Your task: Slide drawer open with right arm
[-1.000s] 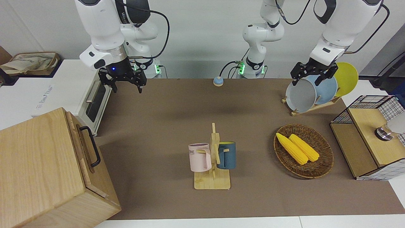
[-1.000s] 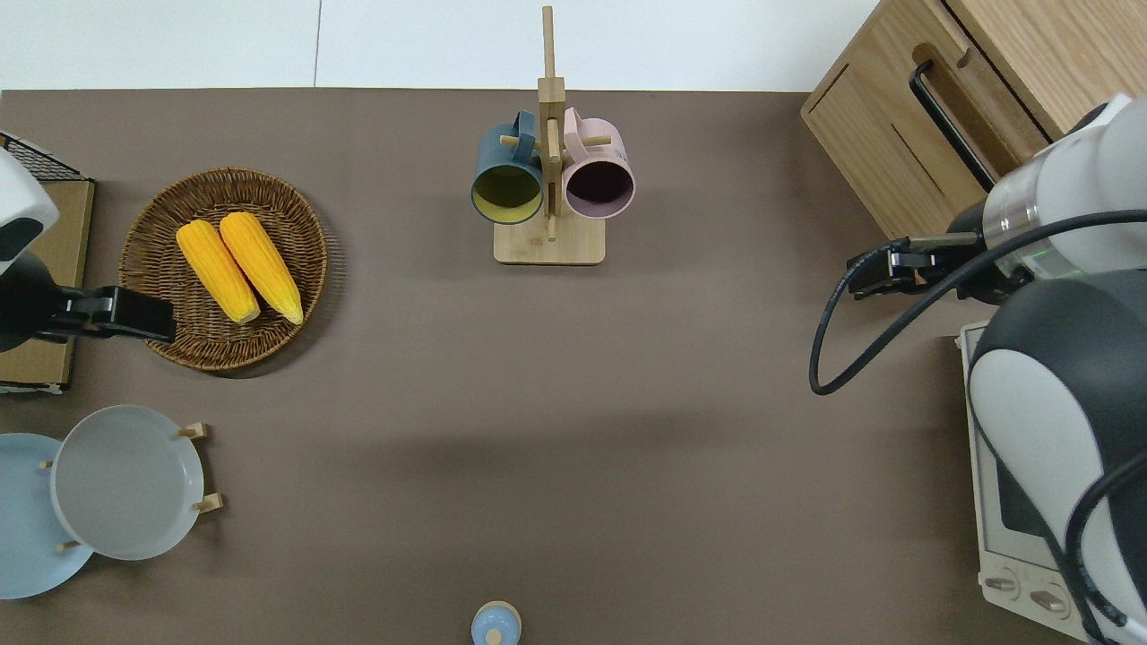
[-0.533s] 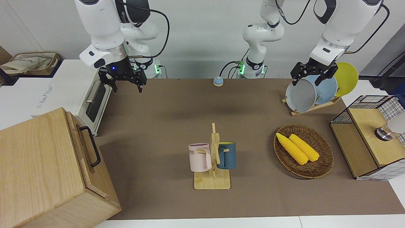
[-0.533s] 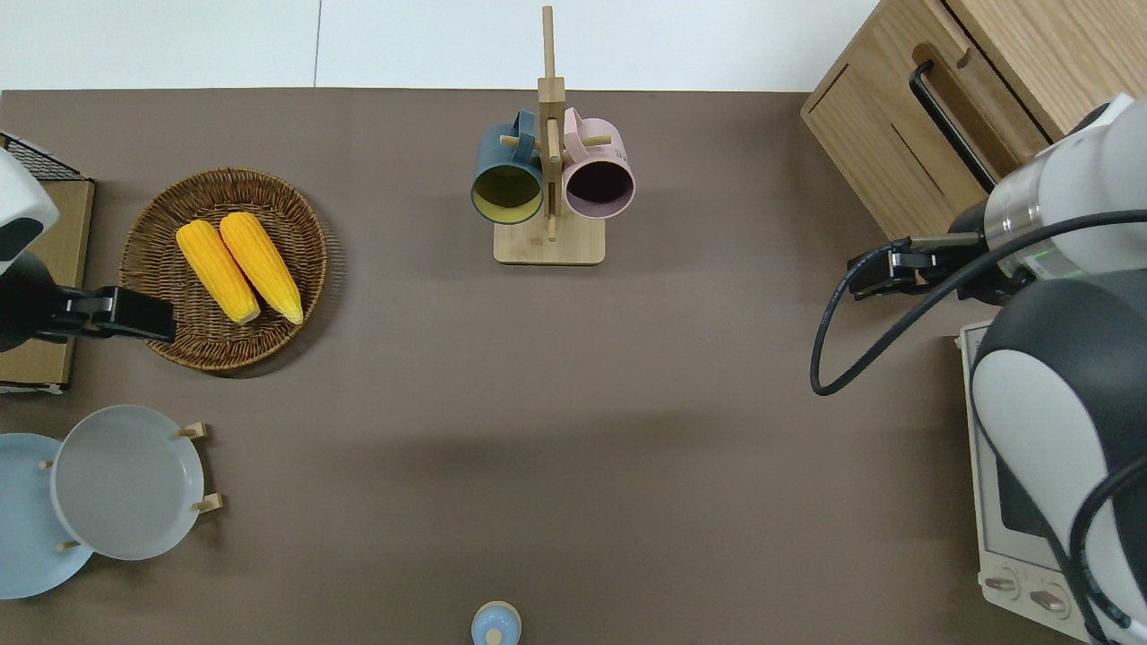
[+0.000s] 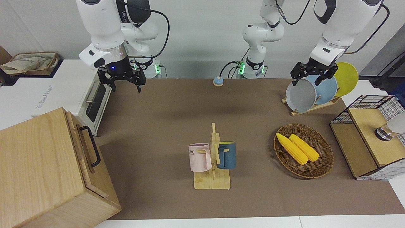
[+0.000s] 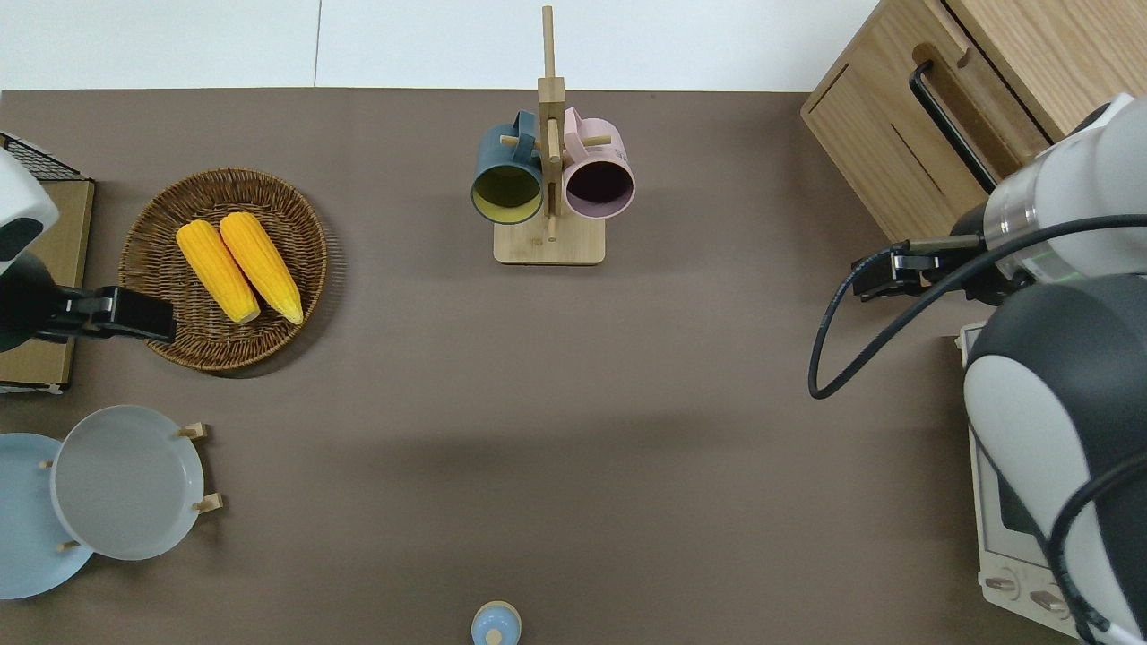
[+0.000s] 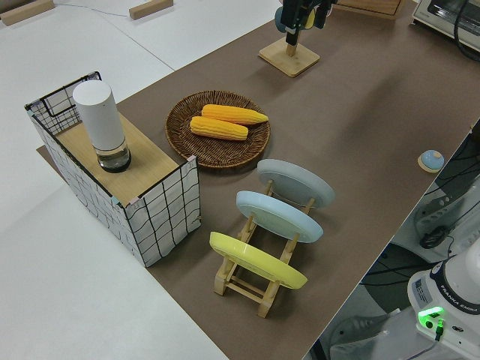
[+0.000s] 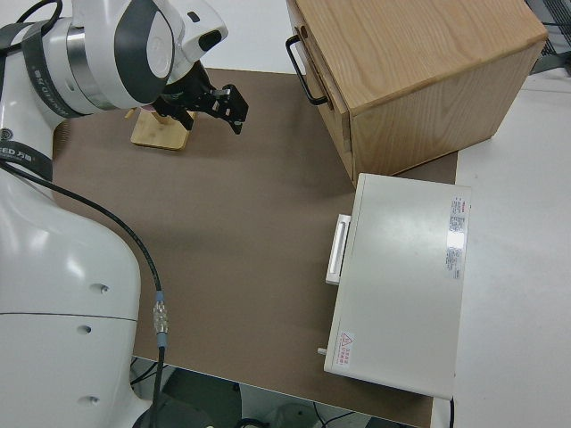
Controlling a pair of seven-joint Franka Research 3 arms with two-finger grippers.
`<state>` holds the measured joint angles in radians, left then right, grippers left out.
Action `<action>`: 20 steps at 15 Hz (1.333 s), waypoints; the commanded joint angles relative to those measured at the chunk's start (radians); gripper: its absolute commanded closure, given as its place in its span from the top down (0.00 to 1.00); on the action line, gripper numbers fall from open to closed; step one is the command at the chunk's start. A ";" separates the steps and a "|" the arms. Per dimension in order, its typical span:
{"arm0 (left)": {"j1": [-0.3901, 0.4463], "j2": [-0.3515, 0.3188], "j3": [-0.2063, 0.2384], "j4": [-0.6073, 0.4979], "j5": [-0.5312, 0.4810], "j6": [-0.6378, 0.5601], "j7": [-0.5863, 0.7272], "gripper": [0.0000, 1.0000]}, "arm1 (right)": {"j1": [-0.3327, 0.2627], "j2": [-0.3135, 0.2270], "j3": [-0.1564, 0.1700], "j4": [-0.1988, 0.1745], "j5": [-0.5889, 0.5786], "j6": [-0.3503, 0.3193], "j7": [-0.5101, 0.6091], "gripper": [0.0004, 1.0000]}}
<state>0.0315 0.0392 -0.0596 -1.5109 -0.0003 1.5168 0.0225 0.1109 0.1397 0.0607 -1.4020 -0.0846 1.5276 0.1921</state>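
We see the toaster oven point(image 5: 95, 101) nearest the robots at the right arm's end of the table point(image 5: 164, 104), door shut. Right claw point(image 5: 125, 85) hangs in the air over bare table between the oven and the cabinet point(image 5: 47, 167), fingers spread wide, holding nothing; blue wrist light on. Not touching anything, as far as the side view lets us judge. Farther out, the drawer point(image 5: 83, 147) sits flush in the cabinet, looks fully closed, black U-handle point(image 5: 91, 146) facing table centre. Mug stand point(image 5: 213, 158) mid-table, well apart from the cabinet. Left arm is parked; its claw point(image 5: 311, 79) looks open and empty.
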 commanded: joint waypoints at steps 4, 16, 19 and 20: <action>0.004 0.011 -0.006 0.024 0.017 -0.020 0.010 0.99 | 0.094 -0.019 0.027 -0.008 -0.295 -0.027 -0.016 0.98; 0.004 0.011 -0.006 0.024 0.017 -0.020 0.010 0.99 | 0.127 0.009 0.175 -0.195 -0.804 0.109 0.127 0.99; 0.004 0.011 -0.006 0.024 0.017 -0.020 0.010 0.99 | 0.141 0.049 0.177 -0.229 -0.949 0.131 0.132 0.99; 0.004 0.011 -0.006 0.026 0.017 -0.020 0.010 0.99 | 0.144 0.061 0.177 -0.238 -0.996 0.132 0.132 0.99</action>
<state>0.0315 0.0392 -0.0596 -1.5109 -0.0003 1.5168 0.0225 0.2458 0.1754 0.2354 -1.5950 -0.9546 1.6315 0.2997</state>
